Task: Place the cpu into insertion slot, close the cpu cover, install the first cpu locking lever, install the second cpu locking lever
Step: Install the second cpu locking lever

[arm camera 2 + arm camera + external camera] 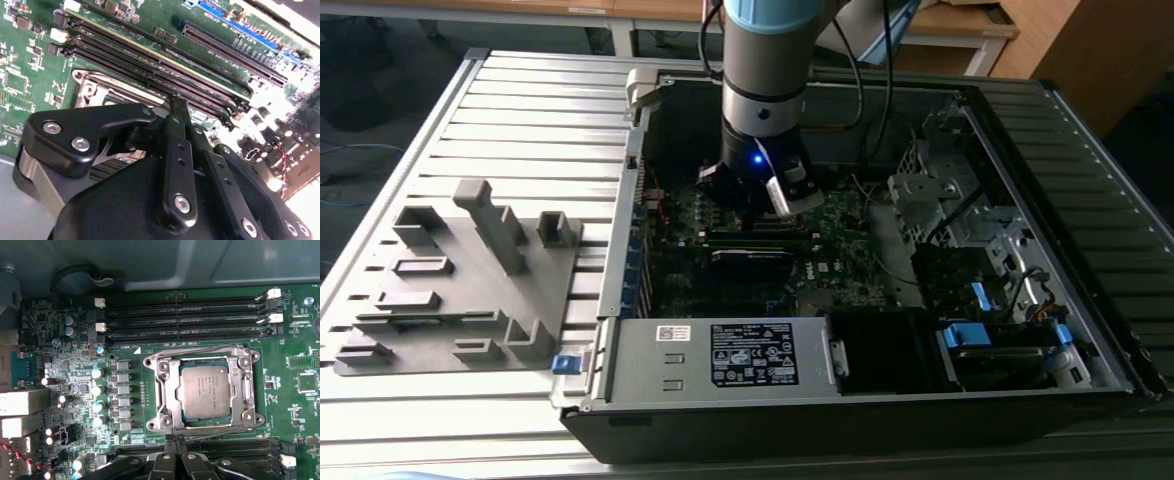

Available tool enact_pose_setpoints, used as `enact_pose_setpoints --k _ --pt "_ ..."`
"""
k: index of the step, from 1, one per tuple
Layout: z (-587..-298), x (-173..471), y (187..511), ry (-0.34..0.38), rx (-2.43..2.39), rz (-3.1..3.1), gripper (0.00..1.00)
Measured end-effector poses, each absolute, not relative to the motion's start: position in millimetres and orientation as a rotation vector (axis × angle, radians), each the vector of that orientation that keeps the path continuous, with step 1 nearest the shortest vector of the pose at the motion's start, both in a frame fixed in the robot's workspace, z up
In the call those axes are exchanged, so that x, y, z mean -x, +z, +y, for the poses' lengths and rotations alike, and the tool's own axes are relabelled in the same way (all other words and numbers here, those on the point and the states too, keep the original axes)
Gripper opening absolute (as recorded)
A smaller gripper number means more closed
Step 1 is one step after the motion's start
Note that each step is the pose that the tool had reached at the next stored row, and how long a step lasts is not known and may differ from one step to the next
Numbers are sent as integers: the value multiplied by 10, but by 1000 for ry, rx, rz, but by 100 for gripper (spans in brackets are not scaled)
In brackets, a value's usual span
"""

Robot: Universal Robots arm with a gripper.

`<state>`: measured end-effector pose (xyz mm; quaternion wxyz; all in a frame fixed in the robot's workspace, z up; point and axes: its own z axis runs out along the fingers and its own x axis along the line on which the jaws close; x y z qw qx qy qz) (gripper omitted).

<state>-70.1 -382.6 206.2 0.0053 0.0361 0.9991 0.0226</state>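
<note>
Beneath one seemingly clenched, empty tool, one cpu sits under one cpu cover.

Only the print "DELL" on the motherboard can be made out for certain. A white label and a larger black label sit on the power supply in the exterior view, their lines too small to read. In the first wrist view the cpu carries faint engraved lines on its metal top, also illegible.
</note>
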Motion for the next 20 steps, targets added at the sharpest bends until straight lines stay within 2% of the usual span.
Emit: enact_pose_setpoints --k 5,9,20 --pt "-3821 707 2058 72 -113 3128 11" --pt "-3820 707 2057 123 -113 3128 11" --pt "-3821 707 2064 135 -113 3128 11"
